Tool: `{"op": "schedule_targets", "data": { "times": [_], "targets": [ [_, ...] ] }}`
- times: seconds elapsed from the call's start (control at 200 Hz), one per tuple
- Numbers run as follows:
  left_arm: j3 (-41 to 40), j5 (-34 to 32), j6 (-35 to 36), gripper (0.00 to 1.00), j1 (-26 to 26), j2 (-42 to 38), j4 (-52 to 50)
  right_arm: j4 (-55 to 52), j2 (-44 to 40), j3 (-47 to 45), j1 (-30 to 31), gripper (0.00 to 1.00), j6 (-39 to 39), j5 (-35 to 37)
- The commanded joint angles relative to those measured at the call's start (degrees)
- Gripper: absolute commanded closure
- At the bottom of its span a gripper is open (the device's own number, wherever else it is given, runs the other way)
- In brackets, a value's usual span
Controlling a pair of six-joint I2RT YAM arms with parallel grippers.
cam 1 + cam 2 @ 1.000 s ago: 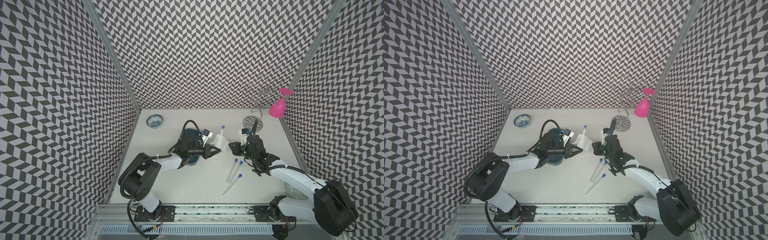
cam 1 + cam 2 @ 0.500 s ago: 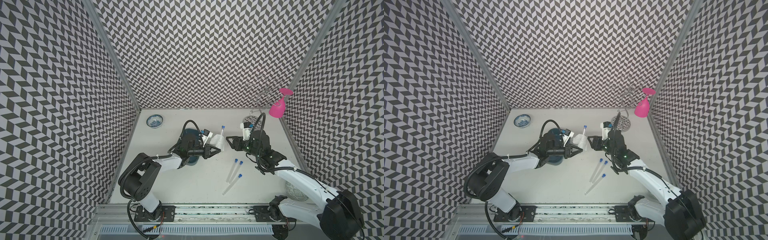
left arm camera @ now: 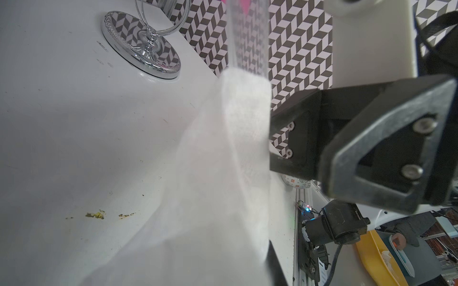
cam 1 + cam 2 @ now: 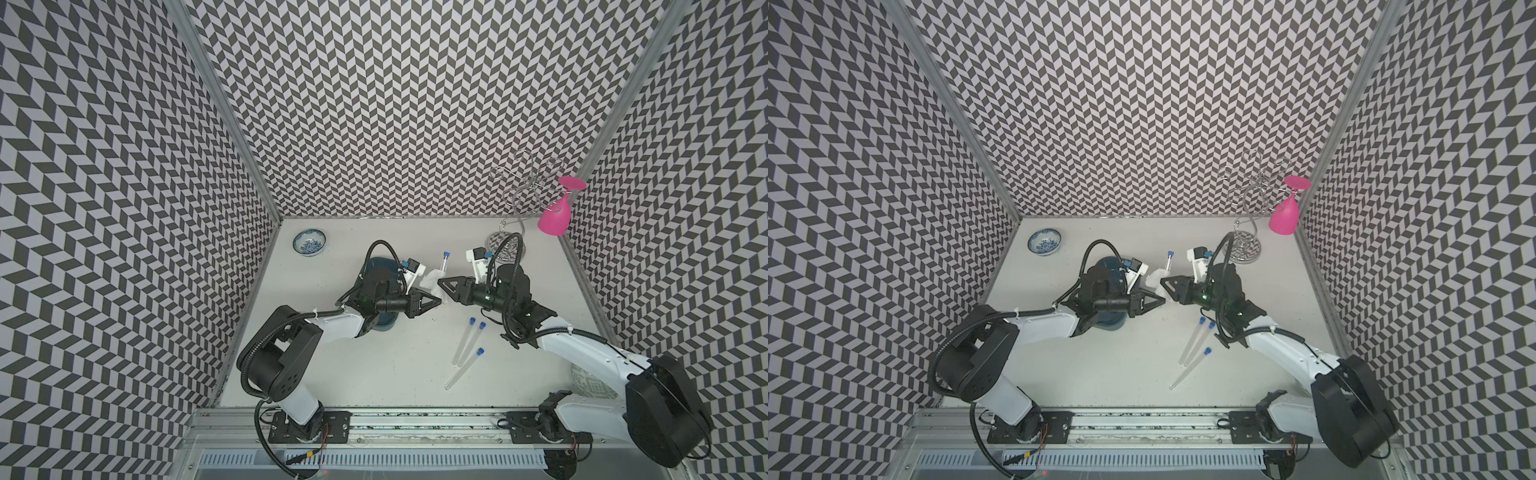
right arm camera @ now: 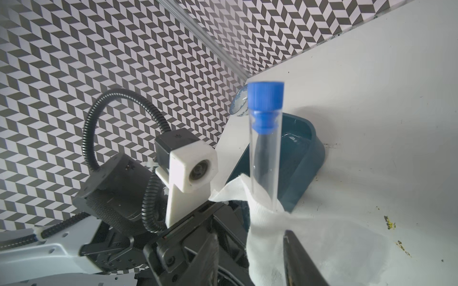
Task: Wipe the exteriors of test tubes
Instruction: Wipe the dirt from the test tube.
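Observation:
One test tube (image 5: 264, 153), clear with a blue cap, is held upright above the middle of the table, its cap in a top view (image 4: 446, 253). A white wipe (image 5: 265, 222) wraps its lower part. My left gripper (image 4: 437, 300) is shut on the tube's wrapped lower end; in the left wrist view the wipe (image 3: 223, 185) hides the jaws. My right gripper (image 5: 250, 232) faces it, open, with a finger on each side of the wipe and a gap on one side. Three more test tubes (image 4: 464, 343) lie on the table in front of the right gripper (image 4: 441, 286).
A dark teal dish (image 4: 380, 266) sits under the left arm. A small blue-and-white bowl (image 4: 309, 242) stands at the back left. A wire rack (image 4: 508, 249) with a hanging pink glass (image 4: 555, 216) stands at the back right. A patterned bowl (image 4: 590, 382) lies under the right arm.
My right gripper has swung left and back, from beside the lying tubes to the wipe-wrapped tube, and now straddles it. The left arm and its tube have stayed put.

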Motion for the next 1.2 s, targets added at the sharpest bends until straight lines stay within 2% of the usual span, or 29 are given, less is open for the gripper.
{"op": "schedule_targets", "data": {
  "times": [0.0, 0.055, 0.11, 0.265, 0.501, 0.811, 0.921, 1.197],
  "targets": [
    [1.31, 0.8, 0.42, 0.92, -0.23, 0.02, -0.45, 7.2, 1.02, -1.31, 0.58, 0.66, 1.95, -0.59],
    [1.31, 0.88, 0.37, 0.92, -0.15, -0.02, -0.41, 7.97, 1.81, -1.56, 0.74, 0.74, 1.88, -1.19],
    [1.31, 0.81, 0.39, 0.92, -0.21, 0.01, -0.31, 8.66, 2.71, -1.5, 0.89, 0.77, 1.99, -1.85],
    [1.12, 0.64, 0.03, 0.92, -0.19, -0.08, 0.01, 9.8, 4.92, -0.7, 1.0, 0.78, 1.52, -2.36],
    [0.96, 1.03, -0.04, 0.92, -0.26, -0.59, 0.02, 5.33, 7.55, 5.38, 0.54, 0.78, -3.31, 0.89],
    [-0.99, 2.41, -2.68, 0.9, 0.51, -1.11, 4.78, 6.31, 12.02, 10.95, -0.37, 0.82, -4.18, -1.09],
    [-1.5, 3.09, -4.64, 0.9, 1.58, -0.83, 7.25, 6.75, 12.37, 10.34, 0.17, 0.83, -3.91, -2.71],
    [-0.89, 2.3, -3.22, 0.9, 2.26, -0.73, 5.26, 11.81, 9.69, 1.87, 3.84, 0.84, 0.3, -1.86]
  ]
}}
